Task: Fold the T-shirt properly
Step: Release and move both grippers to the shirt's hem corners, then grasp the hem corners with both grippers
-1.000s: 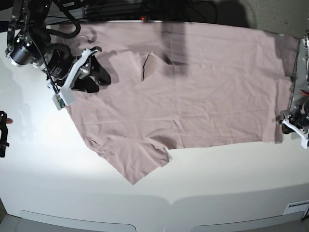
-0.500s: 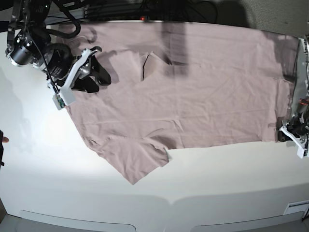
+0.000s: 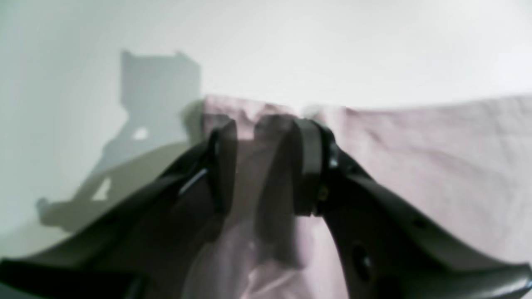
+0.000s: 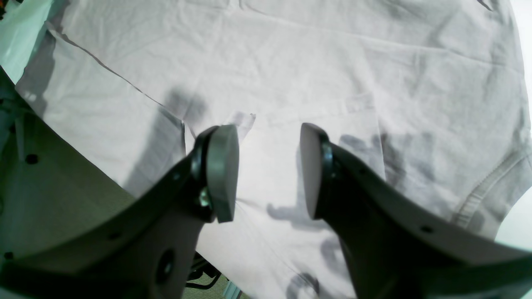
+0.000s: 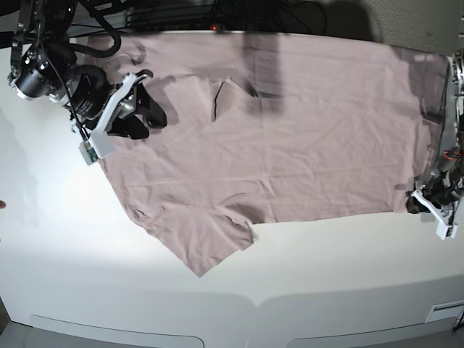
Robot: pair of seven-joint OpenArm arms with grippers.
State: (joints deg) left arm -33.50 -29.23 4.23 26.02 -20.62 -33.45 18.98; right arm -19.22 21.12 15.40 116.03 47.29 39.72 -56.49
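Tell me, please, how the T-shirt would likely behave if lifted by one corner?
The T-shirt is thin and wrinkled, so it would probably drape limply. Spread wide across the table, it would likely drag and bunch rather than slide as one piece.

The right tool (image 4: 269, 170) hung with jaws parted above the wrinkled T-shirt (image 4: 316, 74), nothing between its fingers (image 4: 222, 170).

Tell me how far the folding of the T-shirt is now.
Done: the T-shirt lies spread flat on the table. In hand: the left end effector sits at its bottom corner, jaws astride the cloth; the right end effector hovers open above. Left: every fold.
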